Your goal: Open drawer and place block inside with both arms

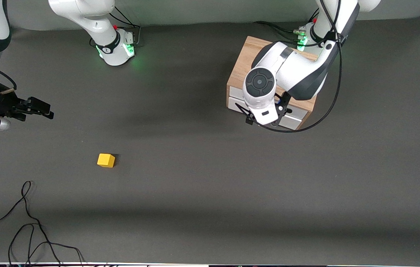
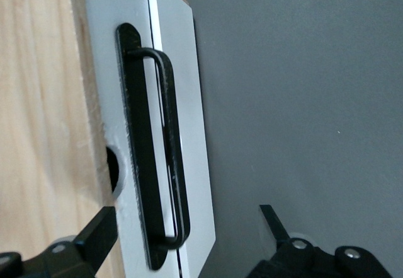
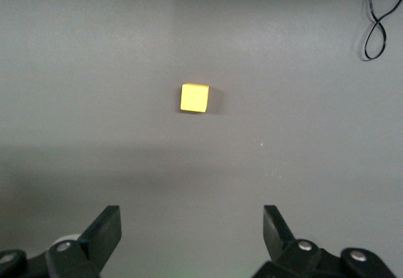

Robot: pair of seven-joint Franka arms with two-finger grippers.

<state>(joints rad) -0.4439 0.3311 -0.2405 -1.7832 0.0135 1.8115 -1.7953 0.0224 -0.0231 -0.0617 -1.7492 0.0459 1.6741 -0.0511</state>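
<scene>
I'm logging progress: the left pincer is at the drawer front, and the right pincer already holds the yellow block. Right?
Not quite. The right pincer is open and empty; the right wrist view shows the yellow block lying apart on the table. The left pincer is at the drawer front.

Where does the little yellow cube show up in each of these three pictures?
Front view: the yellow cube lies on the grey mat toward the right arm's end of the table.
Left wrist view: not in it.
Right wrist view: the cube sits near the middle.
Shared landmark: the looped black cable.
</scene>
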